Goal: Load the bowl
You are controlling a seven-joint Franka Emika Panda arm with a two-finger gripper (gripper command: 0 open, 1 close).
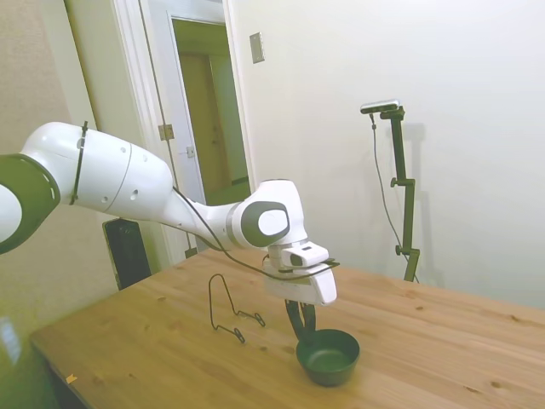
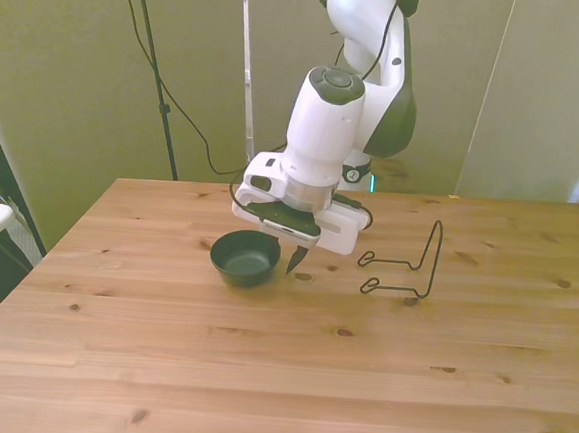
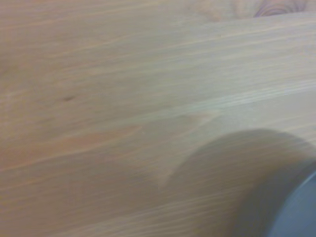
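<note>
My hand (image 2: 288, 258) low at bowl (image 2: 246, 257) rim, worktop (image 2: 257, 374) mid; can't tell grip state. Wire rack (image 2: 406, 268) nearby.

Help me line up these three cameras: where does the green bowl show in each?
Side view: bowl at lower middle, beside the gripper.
Front view: bowl left of centre, under the gripper.
Wrist view: only its blurred rim, at a corner.
Shared landmark: wire rack.

Table (image 2: 257, 374): I see bare pine boards | bowl (image 2: 246, 257) upright near middle | wire rack (image 2: 406, 271) apart, toward the front view's right.
</note>
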